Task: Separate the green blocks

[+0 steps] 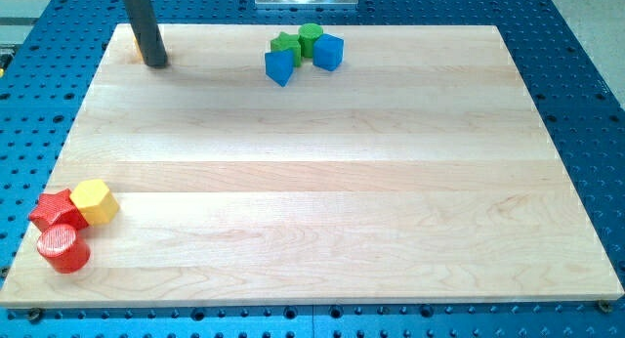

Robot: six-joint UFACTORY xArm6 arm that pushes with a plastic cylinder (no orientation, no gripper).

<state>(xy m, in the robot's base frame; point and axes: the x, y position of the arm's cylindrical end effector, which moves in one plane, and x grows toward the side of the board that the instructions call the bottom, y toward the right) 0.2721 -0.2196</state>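
Observation:
Two green blocks touch each other near the board's top edge, centre: a green star-like block [286, 42] on the left and a green cylinder [311, 34] on the right. A blue block [279, 67] presses against them at lower left, and a blue cube [329, 52] at the right. My tip [155, 63] is at the view's top left, far to the left of this cluster. It stands right in front of a yellow-orange block [140, 48], which the rod mostly hides.
At the view's bottom left, a red star-shaped block [55, 210], a yellow hexagonal block [95, 201] and a red cylinder [63, 248] sit bunched near the wooden board's [322, 182] left edge. Blue perforated table surrounds the board.

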